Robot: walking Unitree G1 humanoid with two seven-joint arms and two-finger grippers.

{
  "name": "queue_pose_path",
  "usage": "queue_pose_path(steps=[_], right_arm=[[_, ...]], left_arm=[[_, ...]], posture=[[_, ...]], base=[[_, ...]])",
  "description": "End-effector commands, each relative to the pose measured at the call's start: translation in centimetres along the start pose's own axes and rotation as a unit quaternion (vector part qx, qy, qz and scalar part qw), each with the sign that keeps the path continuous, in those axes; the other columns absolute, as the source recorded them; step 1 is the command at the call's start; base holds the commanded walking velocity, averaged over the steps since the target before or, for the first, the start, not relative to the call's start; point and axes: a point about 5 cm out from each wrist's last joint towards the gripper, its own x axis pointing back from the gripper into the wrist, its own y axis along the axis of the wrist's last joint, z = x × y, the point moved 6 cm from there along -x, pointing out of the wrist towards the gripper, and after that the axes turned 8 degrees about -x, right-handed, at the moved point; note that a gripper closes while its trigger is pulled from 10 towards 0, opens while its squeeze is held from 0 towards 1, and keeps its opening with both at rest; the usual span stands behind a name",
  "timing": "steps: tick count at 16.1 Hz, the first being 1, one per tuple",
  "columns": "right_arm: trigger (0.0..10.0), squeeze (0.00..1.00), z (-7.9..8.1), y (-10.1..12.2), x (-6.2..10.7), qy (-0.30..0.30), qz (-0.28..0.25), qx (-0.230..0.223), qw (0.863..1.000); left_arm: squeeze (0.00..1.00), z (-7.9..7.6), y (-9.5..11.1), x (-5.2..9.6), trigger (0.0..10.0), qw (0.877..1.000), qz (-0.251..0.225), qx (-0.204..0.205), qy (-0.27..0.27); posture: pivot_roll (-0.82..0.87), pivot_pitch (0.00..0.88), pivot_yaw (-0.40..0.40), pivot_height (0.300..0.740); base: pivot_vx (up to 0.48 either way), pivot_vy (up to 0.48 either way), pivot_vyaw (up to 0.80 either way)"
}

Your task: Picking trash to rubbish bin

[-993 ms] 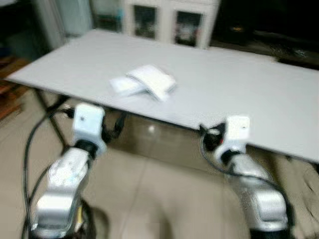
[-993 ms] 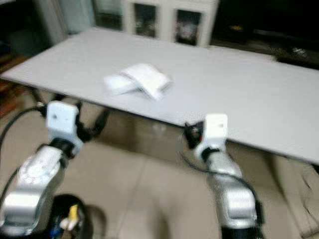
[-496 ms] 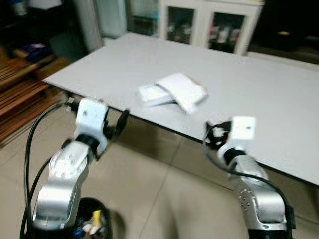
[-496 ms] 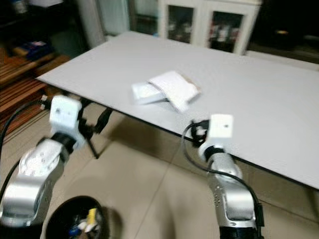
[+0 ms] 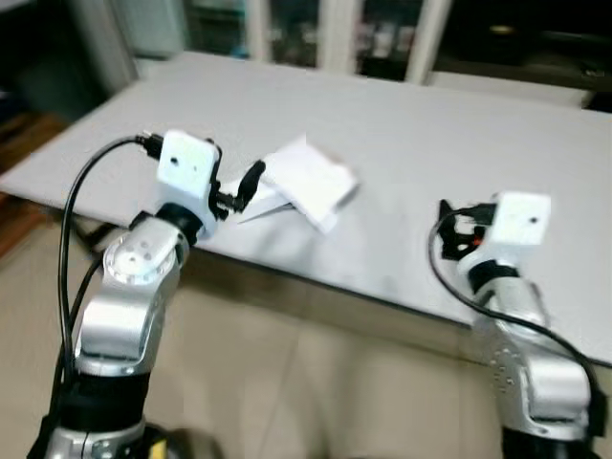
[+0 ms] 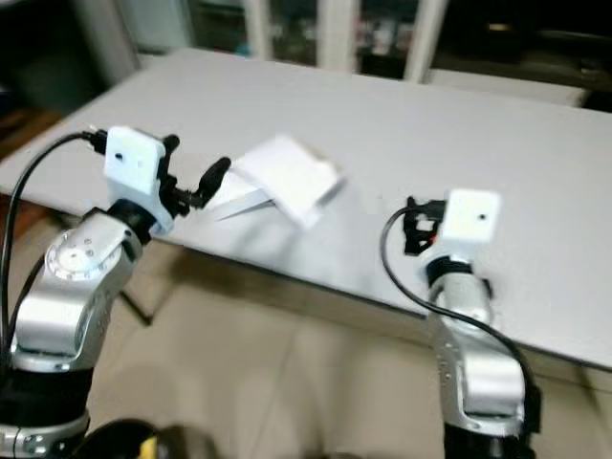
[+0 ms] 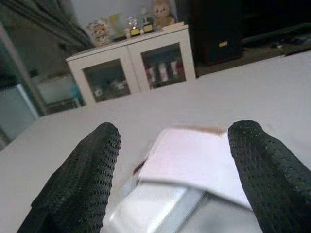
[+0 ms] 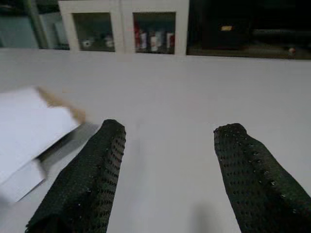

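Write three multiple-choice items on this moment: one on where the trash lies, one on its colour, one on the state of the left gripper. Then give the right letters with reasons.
1. Where does the trash lie?
A. on the floor
B. on the grey table, near its front edge
C. inside the cabinet

2. What colour is the trash?
A. white
B. red
C. green

3. How does the left gripper stand?
A. shut on the trash
B. open, with the trash ahead between its fingers
C. hanging beside the robot's leg

Answers:
1 B, since the eye views show the packets resting on the tabletop near the edge closest to the robot.
2 A, since the packets read white in every view, with a small brown edge.
3 B, since the left wrist view shows both fingers spread wide and the trash framed between them, not gripped.
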Motion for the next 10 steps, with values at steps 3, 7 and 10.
queue_pose_path(steps=[3, 7, 10], right_arm=[[10.0, 0.00, 1.1, -0.5, 0.3, 0.033, 0.024, 0.011, 0.999], [10.0, 0.00, 2.3, -2.7, 0.5, 0.075, 0.074, 0.008, 0.994], [10.0, 0.00, 3.1, -4.4, 1.8, 0.146, 0.117, 0.001, 0.982]], left_arm=[[0.00, 0.4, -0.2, 0.4, 10.0, 1.000, 0.004, -0.008, 0.001], [0.00, 1.1, -0.8, 1.6, 10.0, 1.000, 0.020, -0.018, 0.005], [0.00, 2.6, -2.8, 4.0, 10.0, 0.996, 0.085, -0.015, 0.025]], posture=[[0.01, 0.113, -0.023, 0.740], [0.03, 0.102, -0.030, 0.740], [0.04, 0.081, -0.033, 0.740]], base=[[0.429, 0.000, 0.00], [0.430, 0.000, 0.00], [0.000, 0.000, 0.00]])
